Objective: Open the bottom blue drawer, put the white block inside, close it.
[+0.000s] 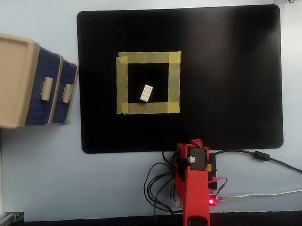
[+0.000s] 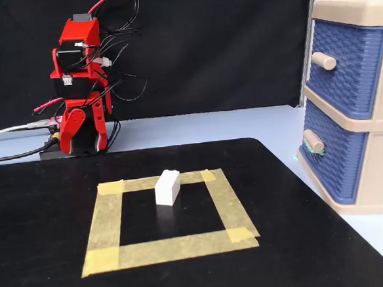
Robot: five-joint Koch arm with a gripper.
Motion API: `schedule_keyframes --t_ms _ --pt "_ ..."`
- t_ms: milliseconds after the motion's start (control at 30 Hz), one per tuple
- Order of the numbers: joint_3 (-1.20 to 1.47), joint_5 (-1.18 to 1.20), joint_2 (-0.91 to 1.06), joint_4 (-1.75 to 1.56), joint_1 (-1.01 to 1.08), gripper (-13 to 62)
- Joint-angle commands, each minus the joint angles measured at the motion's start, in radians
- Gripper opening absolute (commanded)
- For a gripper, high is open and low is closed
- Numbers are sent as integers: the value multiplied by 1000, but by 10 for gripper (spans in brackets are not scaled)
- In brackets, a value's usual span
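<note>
While the white block (image 2: 167, 187) sits inside the tape square (image 2: 105, 218), the tool's (image 2: 86, 134) opening cannot be told.

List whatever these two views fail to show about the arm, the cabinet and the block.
- Gripper: the fixed view shows it folded down against the arm, too small to read its jaws; overhead, the arm's body covers it.
- Beige cabinet: cut by the frame edge in both views.
- Drawer interiors: both blue drawers are shut.
- White block: studs blurred overhead.

Overhead straight down — fixed low, opposite
</note>
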Motion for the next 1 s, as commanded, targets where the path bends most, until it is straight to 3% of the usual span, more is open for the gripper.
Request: schedule_keyframes --t_ms 0,300,500,633,767,867,967 --pt "9 -6 46 107 9 346" --pt "-14 -6 46 109 6 348" --pt "-383 -11 49 160 -20 343" --pt "-623 -101 37 147 -186 340" --pt "-706 -571 -66 -3 -545 339" --pt "-657 -1058 -218 -299 -868 339" --pt "-531 -1476 -383 -710 -1037 338"
